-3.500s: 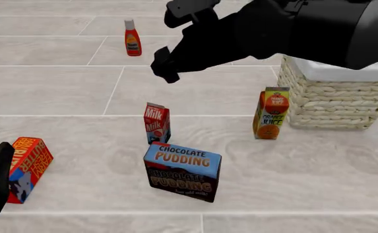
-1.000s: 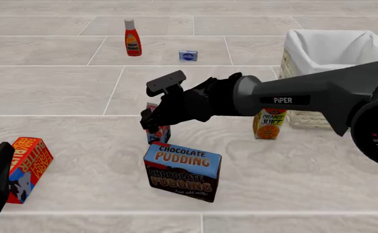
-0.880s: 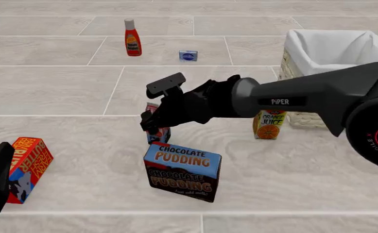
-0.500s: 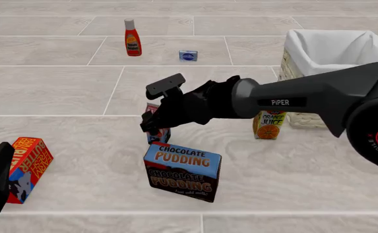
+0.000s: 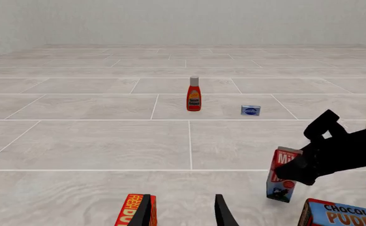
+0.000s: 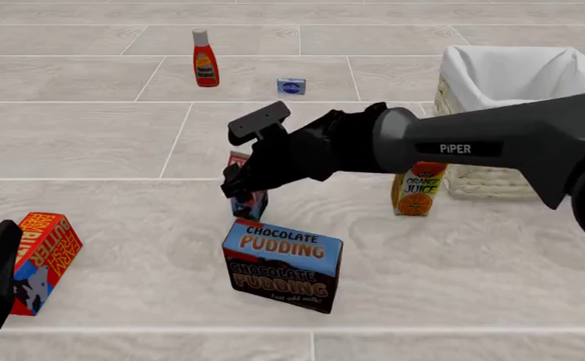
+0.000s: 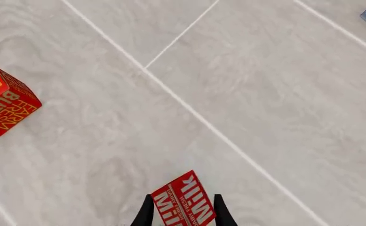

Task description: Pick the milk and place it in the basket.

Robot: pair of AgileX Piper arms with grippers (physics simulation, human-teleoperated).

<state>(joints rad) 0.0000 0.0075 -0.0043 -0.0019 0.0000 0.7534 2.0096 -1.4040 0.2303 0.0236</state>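
Observation:
The milk [image 6: 244,200], a small red carton with a blue lower part, hangs tilted just above the floor, behind the pudding box. My right gripper [image 6: 240,185] is shut on its top, and the right wrist view shows the milk [image 7: 183,207] clamped between both fingers. From the left wrist camera, the milk [image 5: 282,181] appears under the dark right arm. The basket [image 6: 451,75], wicker with white lining, stands at the far right, behind that arm. My left gripper [image 5: 183,214] is open and holds nothing, low at the front left beside the butter box.
A chocolate pudding box [image 6: 283,263] stands just in front of the milk. An orange juice carton [image 6: 418,188] stands against the basket's near side. A ketchup bottle [image 6: 205,59] and a small blue box [image 6: 292,86] are far back. A butter box [image 6: 42,259] lies front left.
The right gripper came down and closed on the milk. In the last half second it rose slightly, carrying the carton up. The left arm stayed still.

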